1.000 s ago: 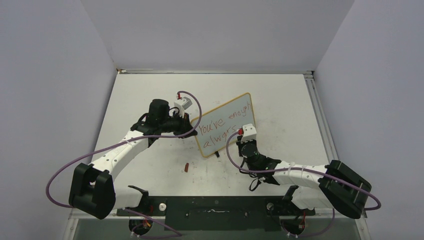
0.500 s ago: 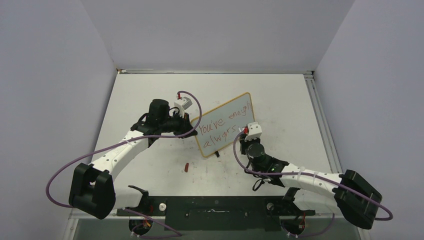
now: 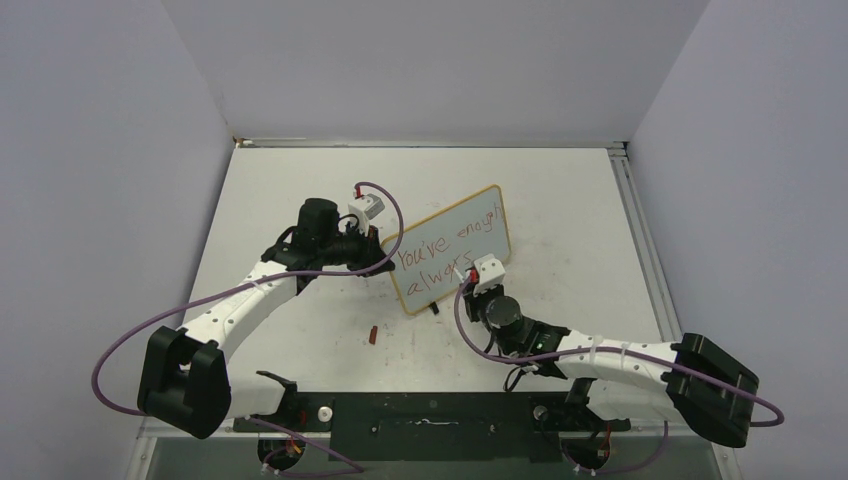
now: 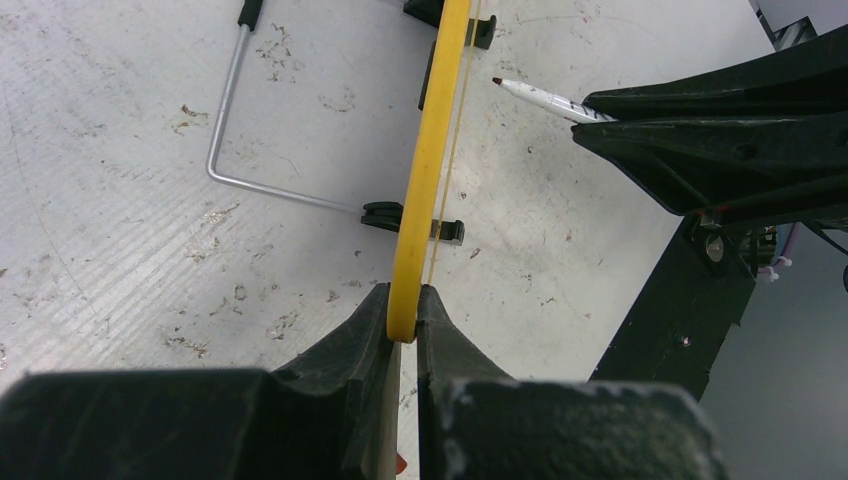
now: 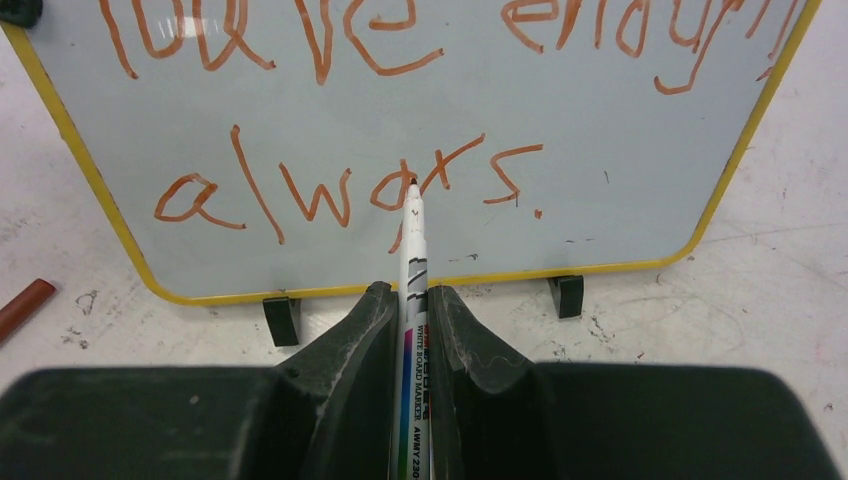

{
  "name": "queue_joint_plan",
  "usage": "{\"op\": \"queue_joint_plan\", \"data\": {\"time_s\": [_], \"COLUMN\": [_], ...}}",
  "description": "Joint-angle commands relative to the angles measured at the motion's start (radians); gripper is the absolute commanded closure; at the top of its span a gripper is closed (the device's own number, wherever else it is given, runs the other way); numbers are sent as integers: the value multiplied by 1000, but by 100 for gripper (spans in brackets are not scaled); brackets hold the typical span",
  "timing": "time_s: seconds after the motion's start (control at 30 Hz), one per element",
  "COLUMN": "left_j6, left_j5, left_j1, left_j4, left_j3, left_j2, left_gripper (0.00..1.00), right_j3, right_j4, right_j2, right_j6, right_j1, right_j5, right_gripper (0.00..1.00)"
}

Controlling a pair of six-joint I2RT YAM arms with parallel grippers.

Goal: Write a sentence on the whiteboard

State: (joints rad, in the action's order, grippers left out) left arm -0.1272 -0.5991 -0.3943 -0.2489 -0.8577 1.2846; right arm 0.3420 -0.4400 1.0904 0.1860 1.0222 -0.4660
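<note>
The whiteboard (image 3: 452, 248) stands tilted on its feet at mid-table, yellow rim around a glossy face (image 5: 600, 120). My left gripper (image 4: 403, 300) is shut on its left rim (image 4: 428, 170), seen edge-on. The sentence (image 5: 330, 195) is in red, in two lines, the lower one reading "always". My right gripper (image 5: 405, 296) is shut on a white marker (image 5: 412, 262), at the middle of the board's near edge. The marker's tip points at the second "a" of "always". In the left wrist view the marker (image 4: 540, 97) stops a short gap from the board's face.
A red marker cap (image 3: 371, 334) lies on the table in front of the board, also at the left edge of the right wrist view (image 5: 22, 305). Black clip feet (image 5: 281, 318) and a wire stand (image 4: 228, 130) hold the board. Walls close in on three sides.
The right gripper with the marker drifted slightly right, then came back left and nearer, by the lower line. The left arm and the board have not moved.
</note>
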Motion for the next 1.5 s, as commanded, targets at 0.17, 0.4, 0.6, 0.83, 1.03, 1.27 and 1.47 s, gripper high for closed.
{"op": "queue_joint_plan", "data": {"time_s": [0.17, 0.4, 0.6, 0.83, 1.03, 1.27, 1.47], "left_j6": [12, 12, 12, 12, 13, 14, 12], "left_j5": [42, 41, 42, 42, 42, 42, 40], "left_j1": [-6, -7, -6, -6, -6, -6, -6], "left_j4": [-66, -65, -66, -66, -67, -67, -67], "left_j3": [-15, -14, -15, -15, -15, -15, -17], "left_j2": [-10, -7, -3, 0, 3, 3, 2], "left_gripper": [100, 100, 100, 100, 100, 100, 100], "right_j3": [41, 48, 52, 58, 58, 36, 10], "right_j4": [-125, -170, -203, -225, -232, -213, -191], "right_j2": [45, 81, 96, 109, 124, 131, 120], "right_j6": [-38, -60, -73, -83, -85, -59, -27], "right_j1": [5, -6, -20, -35, -50, -56, -55], "right_j5": [-16, -21, -14, 3, 12, 16, 16], "right_gripper": [95, 95, 95, 95, 95, 95, 95]}}
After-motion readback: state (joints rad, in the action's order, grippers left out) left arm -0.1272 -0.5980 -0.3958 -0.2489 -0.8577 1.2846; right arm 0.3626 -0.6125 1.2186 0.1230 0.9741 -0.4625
